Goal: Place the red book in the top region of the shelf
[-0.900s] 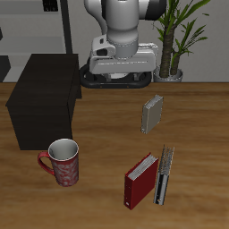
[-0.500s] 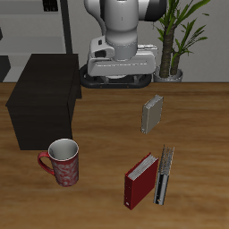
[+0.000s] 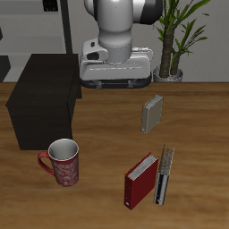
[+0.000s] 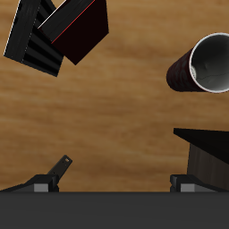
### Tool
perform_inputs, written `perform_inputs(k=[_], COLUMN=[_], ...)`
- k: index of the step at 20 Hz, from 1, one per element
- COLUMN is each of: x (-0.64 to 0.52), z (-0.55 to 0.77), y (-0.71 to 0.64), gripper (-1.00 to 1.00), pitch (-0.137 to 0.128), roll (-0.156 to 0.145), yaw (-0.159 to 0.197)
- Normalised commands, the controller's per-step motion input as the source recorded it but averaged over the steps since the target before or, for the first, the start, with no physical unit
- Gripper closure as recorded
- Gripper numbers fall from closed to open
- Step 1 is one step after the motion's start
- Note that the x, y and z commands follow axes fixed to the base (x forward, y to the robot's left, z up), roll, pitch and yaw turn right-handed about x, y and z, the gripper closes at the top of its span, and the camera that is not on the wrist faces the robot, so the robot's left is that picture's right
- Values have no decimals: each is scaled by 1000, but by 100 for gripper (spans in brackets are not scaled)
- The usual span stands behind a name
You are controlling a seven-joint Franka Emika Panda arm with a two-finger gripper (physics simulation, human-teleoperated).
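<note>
The red book [image 3: 140, 180] stands near the table's front edge, its white page edges against a thin black book [image 3: 163, 186]. In the wrist view the red book [image 4: 76, 31] shows far from the fingers. The shelf [image 3: 45, 97] is a dark boxy cabinet at the table's side, and one corner of the shelf [image 4: 210, 152] reaches into the wrist view. My gripper [image 3: 112, 72] hangs high over the back of the table, well away from the book. In the wrist view my gripper [image 4: 112, 183] is open, with nothing between its fingertips [image 4: 40, 185].
A patterned red mug [image 3: 63, 163] stands in front of the shelf, with its open rim seen in the wrist view of the mug [image 4: 201, 64]. A grey book [image 3: 151, 114] stands mid-table. A potted plant [image 3: 174, 40] and a metal-frame rack [image 3: 45, 27] are at the back.
The hand has shifted a little sideways toward the shelf side above the back of the table. Books, mug and shelf have not moved.
</note>
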Motion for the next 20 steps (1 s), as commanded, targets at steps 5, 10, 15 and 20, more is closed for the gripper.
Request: perform_inputs(k=[5, 10, 15, 20], x=[265, 384, 323, 268], z=[50, 37, 41, 34], y=[36, 102, 110, 182], gripper=[-100, -100, -100, -100], pitch=[-26, -38, -23, -14], roll=[-19, -20, -26, -7], yaw=[-7, -4, -27, -45])
